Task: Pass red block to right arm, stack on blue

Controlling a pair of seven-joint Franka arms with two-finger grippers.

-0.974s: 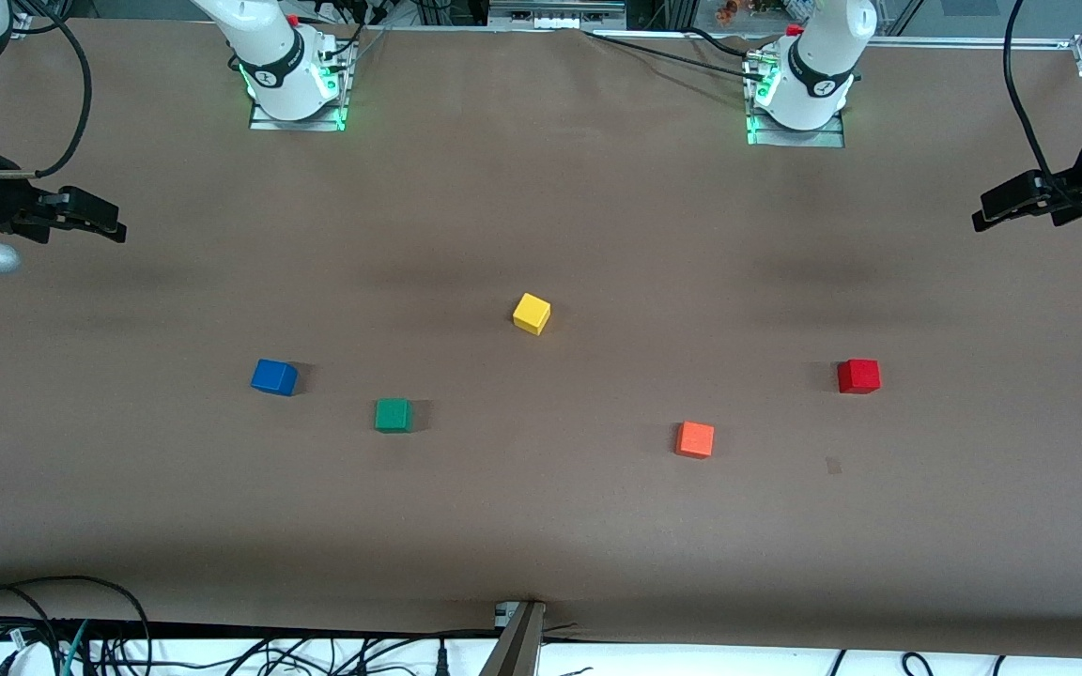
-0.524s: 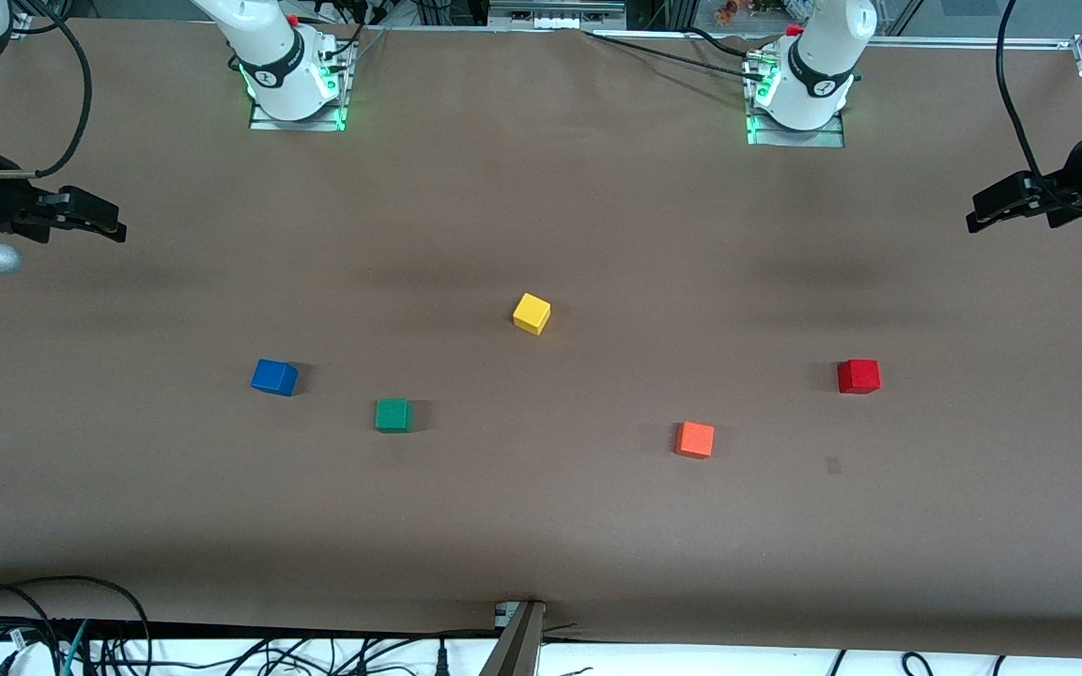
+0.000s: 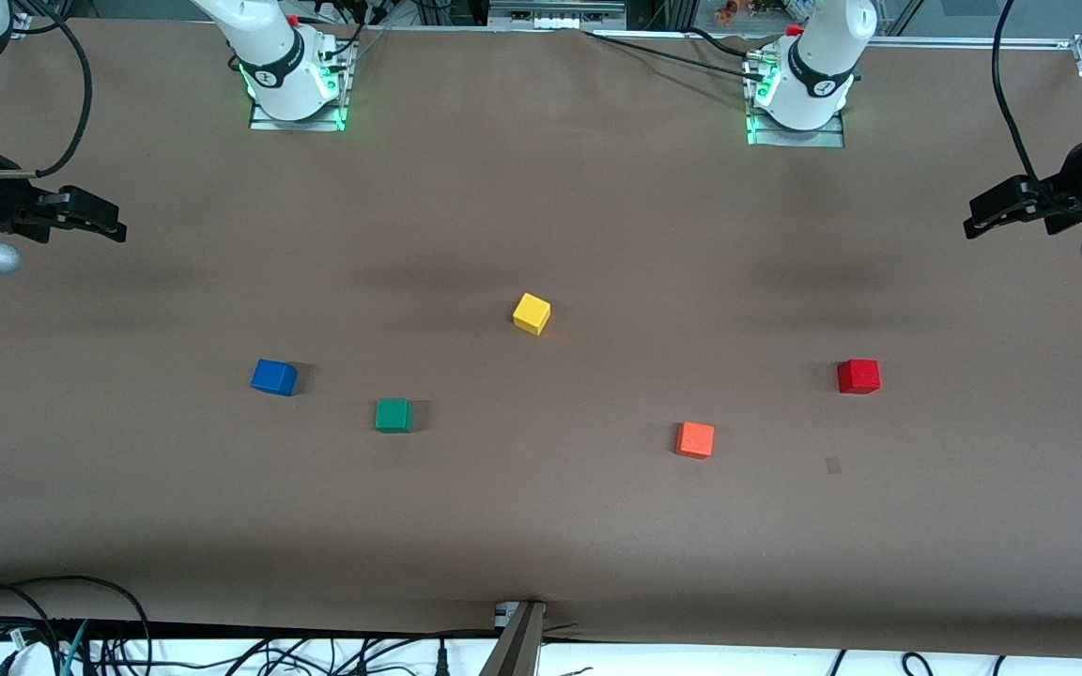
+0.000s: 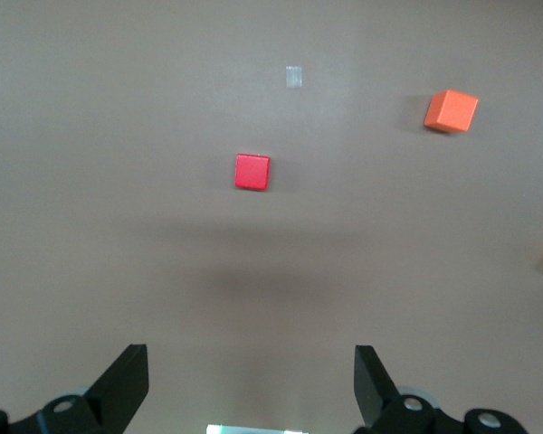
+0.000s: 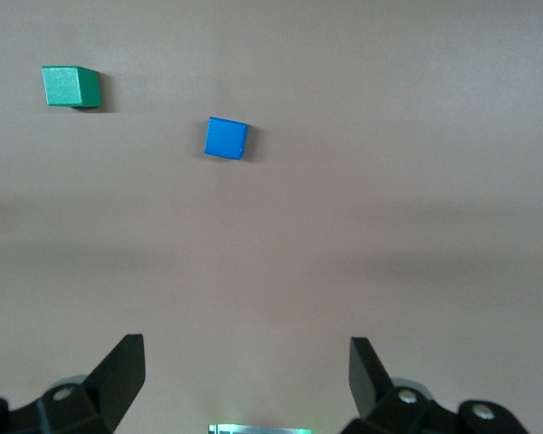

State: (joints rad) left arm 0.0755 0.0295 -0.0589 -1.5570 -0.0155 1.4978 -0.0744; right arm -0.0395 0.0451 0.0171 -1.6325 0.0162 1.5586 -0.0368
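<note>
The red block [image 3: 858, 376] [image 4: 252, 171] lies on the brown table toward the left arm's end. The blue block [image 3: 273, 376] [image 5: 226, 138] lies toward the right arm's end. My left gripper [image 3: 973, 223] [image 4: 252, 380] hangs open and empty in the air at the left arm's end of the table, well clear of the red block. My right gripper [image 3: 116, 227] [image 5: 246, 371] is open and empty too, held above the table's right-arm end, apart from the blue block.
A yellow cube [image 3: 532, 313] sits mid-table. A green cube [image 3: 393, 414] [image 5: 70, 86] lies beside the blue one, nearer the front camera. An orange cube [image 3: 695, 438] [image 4: 451, 110] lies nearer the camera than the red block. A small tape mark [image 3: 833, 464] is close to it.
The left gripper has drifted slightly inward over the table and a little down in the front view. The right arm and all cubes have stayed where they were.
</note>
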